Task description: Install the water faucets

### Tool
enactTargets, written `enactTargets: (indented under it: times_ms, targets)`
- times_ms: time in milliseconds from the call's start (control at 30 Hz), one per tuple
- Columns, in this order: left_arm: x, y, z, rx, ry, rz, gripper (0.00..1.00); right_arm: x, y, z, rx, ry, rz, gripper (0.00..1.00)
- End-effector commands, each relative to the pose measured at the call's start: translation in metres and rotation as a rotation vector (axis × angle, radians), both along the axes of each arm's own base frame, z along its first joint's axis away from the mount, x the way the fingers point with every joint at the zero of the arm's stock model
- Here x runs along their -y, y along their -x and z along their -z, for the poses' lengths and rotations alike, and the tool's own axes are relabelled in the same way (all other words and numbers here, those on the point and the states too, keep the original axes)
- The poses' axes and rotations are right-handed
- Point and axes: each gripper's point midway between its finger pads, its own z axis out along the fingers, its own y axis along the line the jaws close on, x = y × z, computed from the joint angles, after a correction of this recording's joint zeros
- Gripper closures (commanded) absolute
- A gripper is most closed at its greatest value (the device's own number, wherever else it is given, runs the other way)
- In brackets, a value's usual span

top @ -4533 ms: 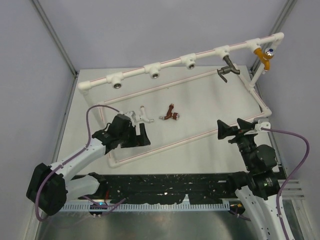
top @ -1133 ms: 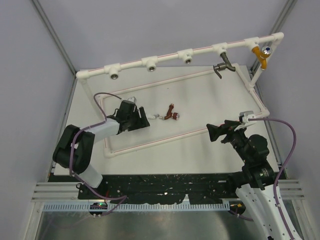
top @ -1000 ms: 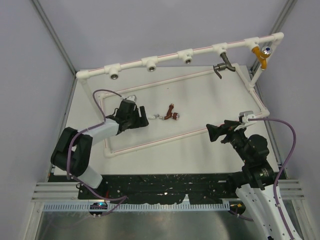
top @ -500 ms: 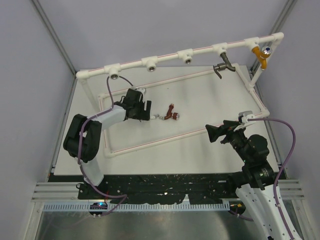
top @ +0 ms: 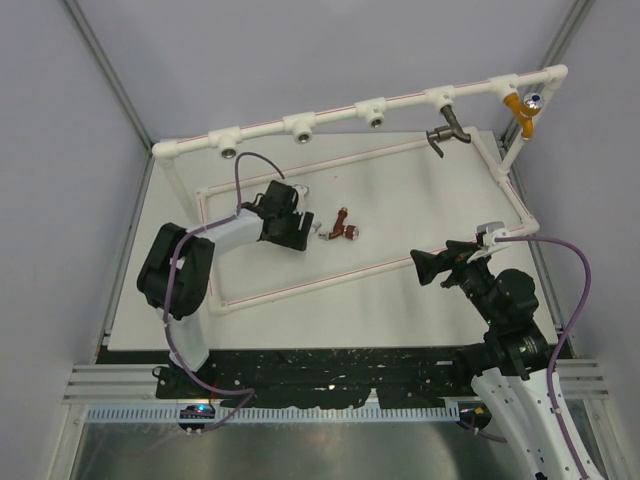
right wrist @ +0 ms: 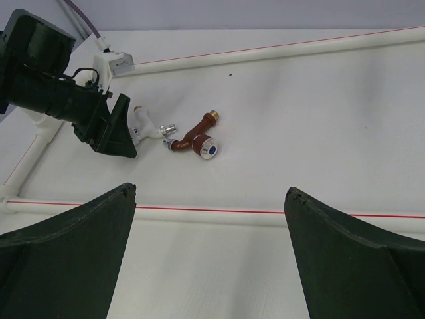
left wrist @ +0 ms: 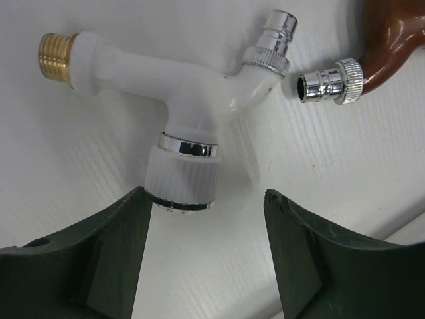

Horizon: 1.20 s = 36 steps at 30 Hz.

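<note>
The white faucet (left wrist: 179,73) lies flat on the table, brass thread to the left, its ribbed knob (left wrist: 182,169) pointing at my left gripper (left wrist: 207,199). That gripper is open; the knob's end sits just between the fingertips, close to the left finger (left wrist: 99,246). The reddish-brown faucet (left wrist: 392,33) lies right beside it, silver nozzle toward the white one. In the top view my left gripper (top: 290,225) covers the white faucet, with the brown faucet (top: 343,227) to its right. My right gripper (top: 432,265) is open and empty, and views both faucets (right wrist: 196,138) from afar.
A white pipe frame rings the table; its raised far rail (top: 260,135) carries open tee sockets, a dark metal tap (top: 445,135) and an orange tap (top: 525,108). A red-striped pipe (right wrist: 265,216) runs across in front of my right gripper (right wrist: 210,191).
My left gripper has swung right and away from the near-left pipe corner to the white faucet. The pipe frame shifted slightly early on. The right gripper barely moved.
</note>
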Motion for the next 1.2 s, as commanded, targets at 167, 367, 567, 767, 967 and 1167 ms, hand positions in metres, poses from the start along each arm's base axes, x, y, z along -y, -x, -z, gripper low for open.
enactTargets:
  times_ms: [167,367,567,767,967,1167]
  targets:
    - [0.007,-0.010,-0.006,0.048,-0.080,0.006,0.29,-0.004,-0.002,-0.015,0.049,-0.001,-0.021,0.03]
    - [0.011,-0.025,-0.008,0.080,-0.069,-0.045,0.29,-0.005,-0.003,-0.014,0.040,0.000,-0.024,0.03]
    - [0.018,-0.027,0.000,0.042,-0.062,-0.034,0.38,-0.004,-0.003,-0.013,0.043,0.002,-0.018,0.03]
    - [0.014,-0.016,-0.009,0.028,-0.052,-0.023,0.71,-0.011,-0.005,-0.013,0.073,-0.001,-0.058,0.05]
    - [0.015,0.015,-0.037,-0.006,0.033,-0.021,0.93,-0.018,-0.001,-0.009,0.141,-0.013,-0.103,0.05]
    - [0.018,0.051,-0.067,-0.055,0.122,0.002,1.00,-0.026,0.005,-0.014,0.169,0.045,-0.174,0.05]
